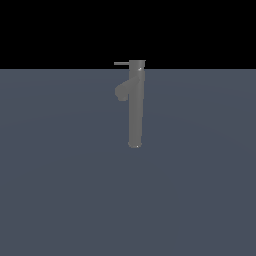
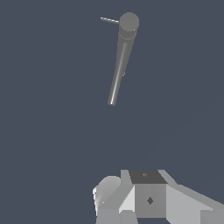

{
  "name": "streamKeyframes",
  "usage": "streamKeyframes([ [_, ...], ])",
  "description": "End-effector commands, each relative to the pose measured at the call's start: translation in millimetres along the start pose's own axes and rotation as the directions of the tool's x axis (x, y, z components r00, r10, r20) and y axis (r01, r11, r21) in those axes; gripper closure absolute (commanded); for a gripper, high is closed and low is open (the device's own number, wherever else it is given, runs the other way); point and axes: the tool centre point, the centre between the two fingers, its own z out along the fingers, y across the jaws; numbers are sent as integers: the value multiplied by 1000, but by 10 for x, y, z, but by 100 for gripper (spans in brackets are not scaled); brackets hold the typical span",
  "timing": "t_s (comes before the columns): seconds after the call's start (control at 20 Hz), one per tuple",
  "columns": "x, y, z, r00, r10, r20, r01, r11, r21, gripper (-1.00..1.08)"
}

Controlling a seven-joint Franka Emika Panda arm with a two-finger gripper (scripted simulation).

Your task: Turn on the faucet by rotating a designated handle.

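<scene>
1. One faucet (image 1: 135, 107) stands upright on the flat blue-grey floor (image 1: 60, 190) in the exterior view, a tall slim matte grey column with a flat cap on top.
2. One stubby rounded spout (image 1: 121, 91) branches off the column's upper part toward the exterior view's left.
3. One thin straight handle (image 1: 121, 63) sticks out sideways from the top cap, also toward the exterior view's left, directly above the spout and far thinner than it.
4. No part of the arm appears in the exterior view.
5. In the wrist view the faucet (image 2: 119, 65) lies well apart from the gripper (image 2: 140, 199), out ahead of it, seen from above so that the round cap faces the camera and the column tapers away to its base.
6. The handle (image 2: 109, 20) shows there as a pale rod jutting from the cap; the spout is hidden behind the column.
7. Only grey and white blocks of the gripper's body show at the edge of the wrist view; the fingertips are out of frame, so I cannot tell whether it is spread or closed. Nothing is seen in its grasp.
</scene>
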Motion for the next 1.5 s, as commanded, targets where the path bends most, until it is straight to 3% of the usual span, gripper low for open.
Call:
streamKeyframes([
  [0.0, 0, 0, 0, 1000, 0, 0, 0, 1000, 0, 108],
  [0.6, 314, -52, 223, 1000, 22, 6, -22, 1000, 1, 108],
  [1.45, 1490, -178, 1057, 994, 104, 26, -104, 995, 1, 108],
])
